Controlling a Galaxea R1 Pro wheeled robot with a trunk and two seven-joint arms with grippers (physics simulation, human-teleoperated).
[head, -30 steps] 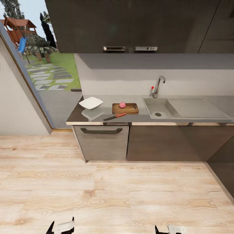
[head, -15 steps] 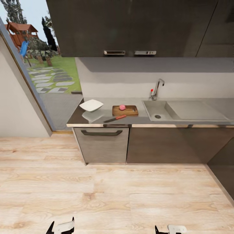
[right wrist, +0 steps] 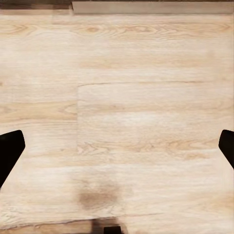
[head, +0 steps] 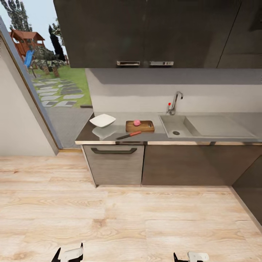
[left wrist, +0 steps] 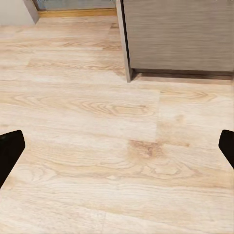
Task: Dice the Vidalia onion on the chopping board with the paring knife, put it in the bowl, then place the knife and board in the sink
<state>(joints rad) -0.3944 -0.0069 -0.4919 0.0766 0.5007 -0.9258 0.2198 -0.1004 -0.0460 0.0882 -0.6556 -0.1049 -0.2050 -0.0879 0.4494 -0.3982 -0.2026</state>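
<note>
Ahead, the paring knife [head: 128, 135] lies slantwise on the bench [head: 87, 133], blade toward the bowl [head: 102, 120], before the chopping board [head: 140, 126] bearing the Vidalia onion [head: 137, 123]. Both grippers' fingers [left wrist: 9, 151] [right wrist: 9, 148] spread wide, empty.

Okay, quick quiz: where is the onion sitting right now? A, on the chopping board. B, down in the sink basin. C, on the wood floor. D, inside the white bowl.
A: in the head view the pinkish Vidalia onion rests on top of the chopping board, with the bowl off to one side of the board and the sink to the other.
</note>
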